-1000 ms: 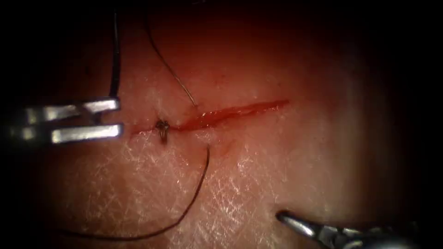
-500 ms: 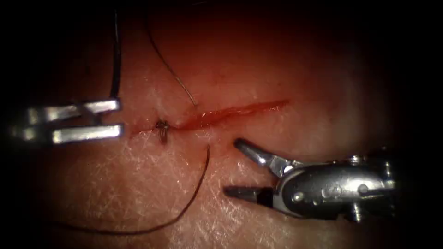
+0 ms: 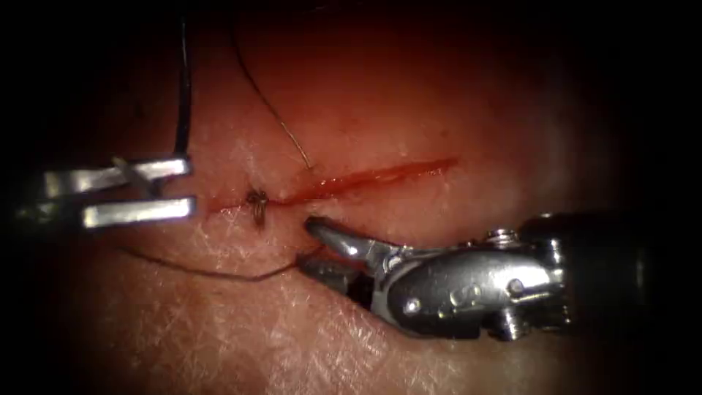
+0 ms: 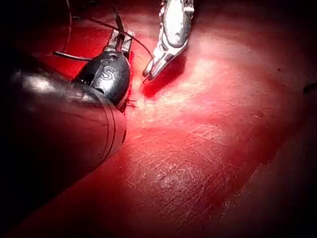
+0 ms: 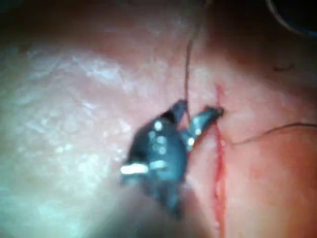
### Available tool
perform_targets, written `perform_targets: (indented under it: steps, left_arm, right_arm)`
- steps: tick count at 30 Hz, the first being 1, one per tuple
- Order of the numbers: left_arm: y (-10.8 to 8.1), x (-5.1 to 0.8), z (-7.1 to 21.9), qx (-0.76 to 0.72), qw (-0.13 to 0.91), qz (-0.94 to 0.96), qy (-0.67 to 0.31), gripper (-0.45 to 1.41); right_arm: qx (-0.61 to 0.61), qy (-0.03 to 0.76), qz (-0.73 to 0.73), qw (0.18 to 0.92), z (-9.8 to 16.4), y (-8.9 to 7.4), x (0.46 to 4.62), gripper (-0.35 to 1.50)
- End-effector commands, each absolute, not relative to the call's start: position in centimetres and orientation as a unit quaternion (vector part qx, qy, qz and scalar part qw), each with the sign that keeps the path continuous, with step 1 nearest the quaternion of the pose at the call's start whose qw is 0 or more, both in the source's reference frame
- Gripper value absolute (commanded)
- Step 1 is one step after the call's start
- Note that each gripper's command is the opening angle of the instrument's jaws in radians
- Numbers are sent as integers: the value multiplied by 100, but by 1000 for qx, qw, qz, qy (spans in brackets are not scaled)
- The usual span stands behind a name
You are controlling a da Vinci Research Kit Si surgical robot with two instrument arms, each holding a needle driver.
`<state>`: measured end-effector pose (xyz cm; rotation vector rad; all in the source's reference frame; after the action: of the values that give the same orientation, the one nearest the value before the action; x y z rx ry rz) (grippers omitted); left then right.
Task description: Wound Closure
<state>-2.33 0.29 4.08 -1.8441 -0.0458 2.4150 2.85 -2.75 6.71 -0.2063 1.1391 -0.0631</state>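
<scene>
The cut (image 3: pixel 380 174) runs across the tissue, with a tied knot (image 3: pixel 257 205) at its left end. My left tool (image 3: pixel 190 187) lies left of the cut and holds the dark curved needle (image 3: pixel 183 88), which stands clear of the tissue; the same grip shows in the left wrist view (image 4: pixel 120 35). Thread (image 3: pixel 274 117) enters the tissue just above the cut. Below the cut, the thread tail (image 3: pixel 205 272) runs left from my right tool (image 3: pixel 307 246). That tool's jaws stand apart with the tail between them, as the right wrist view (image 5: pixel 199 109) also shows.
Red fluid lines the cut (image 5: pixel 218 163). The right tool's wrist and shaft (image 3: pixel 468 289) cover the tissue below and right of the cut. In the left wrist view, the right tool (image 4: pixel 148 73) sits just beyond my left jaws.
The right tool has come in from the lower right to just below the cut and narrowed its jaws around the thread tail. The tail's slack loop has drawn up into a flatter line.
</scene>
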Motion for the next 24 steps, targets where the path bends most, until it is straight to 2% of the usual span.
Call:
perform_targets:
  steps: [1,24]
  left_arm:
    - [27,-238,414,-607,51,793,-16,-45]
    - [37,-224,408,-607,53,793,-20,-45]
  right_arm:
    - [-92,538,-33,837,674,-286,287,-35]
    - [-44,558,-63,827,591,-382,265,-35]
